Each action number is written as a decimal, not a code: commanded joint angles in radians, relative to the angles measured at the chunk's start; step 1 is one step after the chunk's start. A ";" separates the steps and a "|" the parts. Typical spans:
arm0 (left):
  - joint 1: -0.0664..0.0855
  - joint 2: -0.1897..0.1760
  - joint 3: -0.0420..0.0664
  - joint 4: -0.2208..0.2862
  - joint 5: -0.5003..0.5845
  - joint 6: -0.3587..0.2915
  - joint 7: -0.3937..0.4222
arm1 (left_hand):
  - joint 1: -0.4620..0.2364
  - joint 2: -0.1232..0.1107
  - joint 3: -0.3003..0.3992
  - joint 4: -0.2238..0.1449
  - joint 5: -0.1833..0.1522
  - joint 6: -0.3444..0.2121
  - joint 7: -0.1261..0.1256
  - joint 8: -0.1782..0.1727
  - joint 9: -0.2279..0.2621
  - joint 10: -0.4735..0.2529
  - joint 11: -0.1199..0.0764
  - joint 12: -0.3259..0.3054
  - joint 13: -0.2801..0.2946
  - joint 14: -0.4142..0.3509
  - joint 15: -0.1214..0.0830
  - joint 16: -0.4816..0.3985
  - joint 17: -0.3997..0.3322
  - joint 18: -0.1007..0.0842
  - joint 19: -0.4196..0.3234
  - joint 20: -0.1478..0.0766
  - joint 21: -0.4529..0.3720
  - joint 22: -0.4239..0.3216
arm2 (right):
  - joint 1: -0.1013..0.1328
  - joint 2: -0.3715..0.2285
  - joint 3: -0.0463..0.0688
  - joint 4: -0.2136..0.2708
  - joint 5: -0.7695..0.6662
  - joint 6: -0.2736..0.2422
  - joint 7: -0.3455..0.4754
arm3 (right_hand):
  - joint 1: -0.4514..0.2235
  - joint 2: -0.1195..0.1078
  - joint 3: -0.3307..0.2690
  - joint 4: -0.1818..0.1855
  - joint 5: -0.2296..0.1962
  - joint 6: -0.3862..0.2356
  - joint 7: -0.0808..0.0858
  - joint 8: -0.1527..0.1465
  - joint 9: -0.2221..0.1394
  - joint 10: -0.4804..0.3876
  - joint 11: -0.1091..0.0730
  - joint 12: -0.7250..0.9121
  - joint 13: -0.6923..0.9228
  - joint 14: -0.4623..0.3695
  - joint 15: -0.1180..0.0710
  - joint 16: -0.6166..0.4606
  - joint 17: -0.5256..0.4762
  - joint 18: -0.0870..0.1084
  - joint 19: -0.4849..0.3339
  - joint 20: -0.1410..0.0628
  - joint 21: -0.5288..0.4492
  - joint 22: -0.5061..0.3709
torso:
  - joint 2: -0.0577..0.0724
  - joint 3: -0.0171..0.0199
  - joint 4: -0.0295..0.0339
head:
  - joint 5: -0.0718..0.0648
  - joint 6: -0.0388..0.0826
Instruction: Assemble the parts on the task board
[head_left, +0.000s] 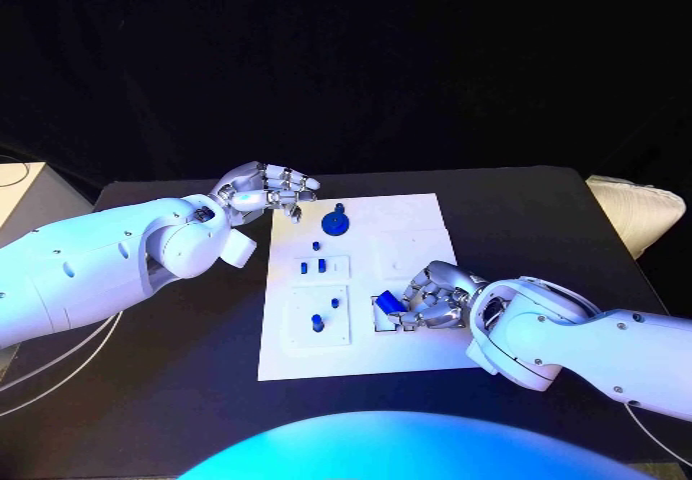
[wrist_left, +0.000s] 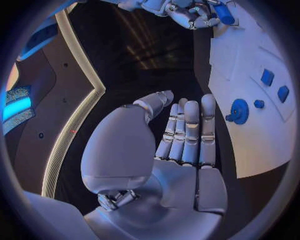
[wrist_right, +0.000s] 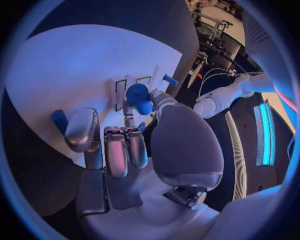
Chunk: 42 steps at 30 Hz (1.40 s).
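The right hand (head_left: 433, 297) has its silver fingers (wrist_right: 116, 150) curled down over the near right part of the white rectangular task board (head_left: 397, 215), and a small blue cylinder sits pinched at their tips, just beside a square recess. In the right wrist view a rounded blue piece (wrist_right: 139, 95) shows between the thumb and the fingertips, with another small blue part (wrist_right: 60, 120) sticking out past the outer finger; I cannot tell which way the held piece's long axis runs.

The left hand (head_left: 267, 190) hovers off the board's far left corner, holding nothing; in the left wrist view its fingers (wrist_left: 190, 132) lie straight and close side by side, the thumb set apart from them.

On the board, a round blue gear-like disc (head_left: 336, 221) lies flat near the far edge, with a small stub beside it. Nearer in, down the board's left half, small blue pegs (head_left: 317, 322) stand or lie in raised white square fixtures, their short lengths running roughly toward and away from the robot.

The board lies flat on the black table (head_left: 173, 350), its long sides running away from the robot. A white cushion-like object (head_left: 635, 215) sits at the table's far right corner, and a pale box (head_left: 29, 195) is at the left edge.
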<state>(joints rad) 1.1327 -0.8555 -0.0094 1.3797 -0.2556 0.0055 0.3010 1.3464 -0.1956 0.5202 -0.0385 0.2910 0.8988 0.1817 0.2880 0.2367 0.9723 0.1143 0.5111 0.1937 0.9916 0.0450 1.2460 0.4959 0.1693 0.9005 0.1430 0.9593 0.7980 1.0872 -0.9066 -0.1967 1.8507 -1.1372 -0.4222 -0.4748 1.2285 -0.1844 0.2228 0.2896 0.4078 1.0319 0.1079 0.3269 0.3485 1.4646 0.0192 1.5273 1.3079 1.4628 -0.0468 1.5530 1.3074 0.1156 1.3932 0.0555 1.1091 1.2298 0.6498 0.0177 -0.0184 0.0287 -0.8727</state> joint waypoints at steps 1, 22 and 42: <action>0.000 0.001 0.000 0.002 0.007 0.008 0.005 | -0.005 0.008 -0.004 0.003 0.004 -0.010 0.000 0.004 0.000 -0.009 0.001 0.004 0.001 -0.004 0.004 0.004 0.001 0.015 0.008 0.003 -0.003 -0.001 | -0.002 0.004 0.000 -0.003 -0.031 -0.004 -0.021 | -0.009 0.000 0.004 0.003 -0.005 0.030 -0.023 0.004 0.000 0.079 -0.009 0.007 0.228 0.099 -0.007 0.005 0.222 -0.020 0.006 -0.002 0.006 0.002 | 0.000 0.0002 -0.0006 | 0.002 0.000; 0.000 0.001 0.000 0.000 0.007 0.008 0.004 | -0.004 0.009 -0.004 0.004 0.005 -0.012 0.000 0.007 0.000 -0.012 0.001 0.008 0.002 -0.005 0.004 0.005 0.001 0.015 0.008 0.003 -0.006 -0.002 | -0.006 0.023 0.000 -0.008 -0.036 0.004 -0.009 | -0.135 0.008 -0.057 0.004 -0.027 0.030 -0.027 0.022 0.002 0.084 -0.012 0.013 0.235 0.100 -0.010 0.006 0.225 -0.021 0.009 -0.005 0.000 0.009 | 0.000 0.0002 -0.0007 | 0.003 0.000; 0.000 0.003 0.000 -0.003 0.007 0.009 0.002 | -0.004 0.011 -0.003 0.005 0.005 -0.012 0.000 0.008 0.000 -0.013 0.001 0.009 0.002 -0.006 0.004 0.005 0.001 0.015 0.009 0.003 -0.007 -0.003 | -0.007 0.007 0.000 -0.001 -0.069 0.014 0.017 | -0.183 0.066 -0.237 0.003 -0.128 0.018 -0.028 0.045 0.007 0.082 -0.013 0.007 0.234 0.100 -0.011 0.006 0.226 -0.020 0.010 -0.005 -0.012 0.015 | -0.001 0.0013 -0.0008 | 0.004 0.000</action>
<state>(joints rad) 1.1327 -0.8545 -0.0100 1.3754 -0.2555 0.0055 0.2987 1.3424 -0.1916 0.5202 -0.0385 0.2910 0.8914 0.1818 0.2929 0.2367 0.9632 0.1161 0.5150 0.1946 0.9916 0.0449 1.2461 0.4958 0.1695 0.9042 0.1468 0.9593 0.7967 1.0816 -0.8983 -0.1966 1.8471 -1.1843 -0.4224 -0.4795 1.0435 -0.1196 -0.0076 0.2919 0.2768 1.0568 0.0792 0.3674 0.3548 1.4669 0.0108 1.5365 1.3075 1.4665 -0.0504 1.5529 1.3080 0.1155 1.3966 0.0521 1.1034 1.2435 0.6490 0.0185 -0.0190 0.0324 -0.8727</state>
